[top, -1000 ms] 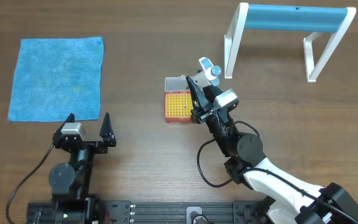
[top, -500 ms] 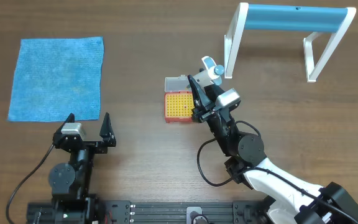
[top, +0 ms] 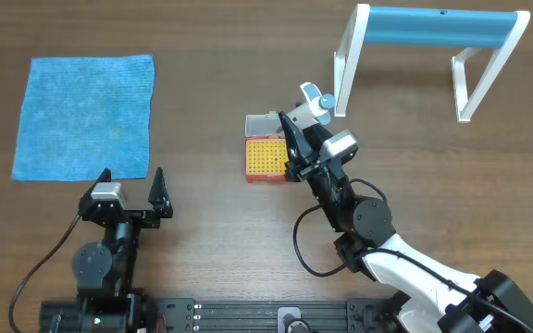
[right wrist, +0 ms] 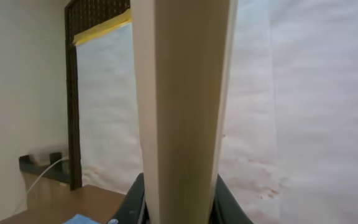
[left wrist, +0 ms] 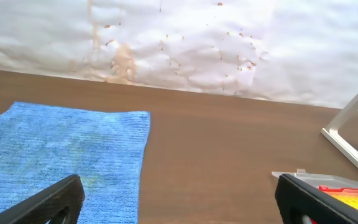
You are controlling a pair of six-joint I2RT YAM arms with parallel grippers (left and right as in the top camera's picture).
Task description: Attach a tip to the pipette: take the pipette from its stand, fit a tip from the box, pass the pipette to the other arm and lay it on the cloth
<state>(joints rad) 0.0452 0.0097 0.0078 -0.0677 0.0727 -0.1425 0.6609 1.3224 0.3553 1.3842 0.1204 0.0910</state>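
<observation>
Gripping the pipette [top: 315,104] in the R gripper [top: 300,139], jaws pinched narrow on the pale barrel, held upright betw. the fingers [right wrist: 135,202] in the R wrist view. Hanging just beside the tip box [top: 266,157], on the side toward the stand [top: 433,28], w/ the box lid [top: 261,123] flipped open at the far edge and the yellow rack exposed. Vs 1 s ago: nudged a touch away from the box and toward the stand, knob end now nearer the white upright. Vs half a sec ago: no visible shift, so prob. settled. Can't confirm a fitted tip, lower end hidden under the gripper and arm. Judging by position, approx. mid-task: pipette off the stand, tip step either being lined up or just finished, handover and lay-down not yet done. Reads as fine alignment, not a carry toward the L side. Meanwhile L gripper [top: 132,173] parked near the bottom corner of the blue cloth [top: 83,117], fingers [left wrist: 48,202] spread wide, holding nothing, same spot as in both earlier pics. Cloth lying flat, well apart from the box. If no tip yet, prob. calls for a straight vertical press into one rack hole. Risk w/ an off-axis push: shoving the light box or missing the tip.
</observation>
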